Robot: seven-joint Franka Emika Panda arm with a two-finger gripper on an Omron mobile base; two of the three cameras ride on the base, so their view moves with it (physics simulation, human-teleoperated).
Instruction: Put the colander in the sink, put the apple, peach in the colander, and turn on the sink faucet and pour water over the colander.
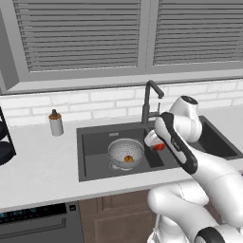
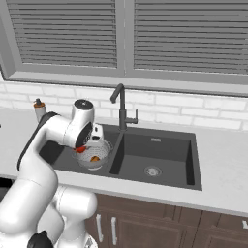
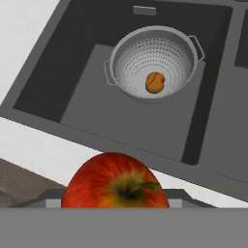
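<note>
The gripper (image 1: pixel 157 145) is closed on the apple (image 3: pixel 116 180), a red fruit with a yellowish patch around its brown stem; the fingers themselves are partly hidden behind the fruit in the hand view, but the apple sits right at the hand and hangs in the air with it. In the left base view the apple shows as a small red spot at the end of the white arm, above the right side of the sink (image 1: pixel 95 166), just to the right of the colander (image 1: pixel 126 153). In the right base view the same red spot (image 2: pixel 80 149) hangs at the colander's (image 2: pixel 95 154) near-left rim.

The colander stands upright on the floor of one basin, its two side handles visible in the hand view (image 3: pixel 155 63). Inside it, on the perforated bottom, lies the peach (image 3: pixel 155 83), orange and small.

The faucet (image 1: pixel 150 102) rises from the back edge of the sink, between the two basins, its hooked spout up high. A small bottle with a dark cap (image 1: pixel 56 123) stands on the white counter (image 1: pixel 38 161), well left of the sink
</note>
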